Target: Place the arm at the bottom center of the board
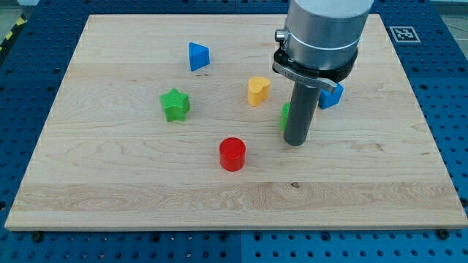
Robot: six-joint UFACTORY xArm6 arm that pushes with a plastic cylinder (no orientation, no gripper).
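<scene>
My tip (294, 142) rests on the wooden board (146, 183), right of centre. A green block (284, 115), shape unclear, is mostly hidden behind the rod at its left side. A red cylinder (232, 154) stands to the tip's left and slightly lower. A yellow heart-shaped block (258, 90) lies up and left of the tip. A blue block (331, 96) shows just right of the rod, partly hidden. A green star (175, 104) and a blue triangular block (197, 56) lie further to the view's left.
The board sits on a blue perforated table (29, 66). A black-and-white marker tag (402, 33) is at the board's top right corner. The arm's grey body (322, 33) covers the top right-centre of the board.
</scene>
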